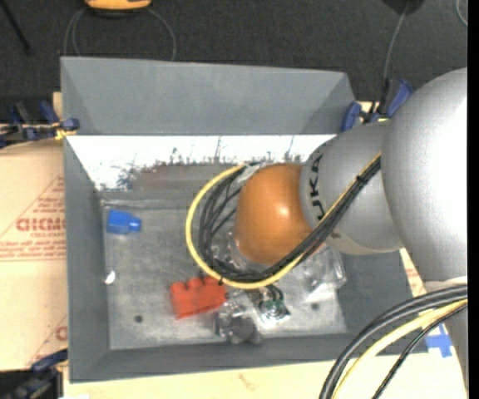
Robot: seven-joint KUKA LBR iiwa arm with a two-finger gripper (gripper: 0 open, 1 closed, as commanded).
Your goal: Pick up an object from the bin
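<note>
While the jaws are being held low just right of the red block (pixel 196 296), their state cannot be told.

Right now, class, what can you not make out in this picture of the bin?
Camera view:
- Bin floor's right half: hidden by the arm and its orange cover.
- Clear plastic pieces: partly under the arm, kind unclear.
- White speck: too small to name.
</note>
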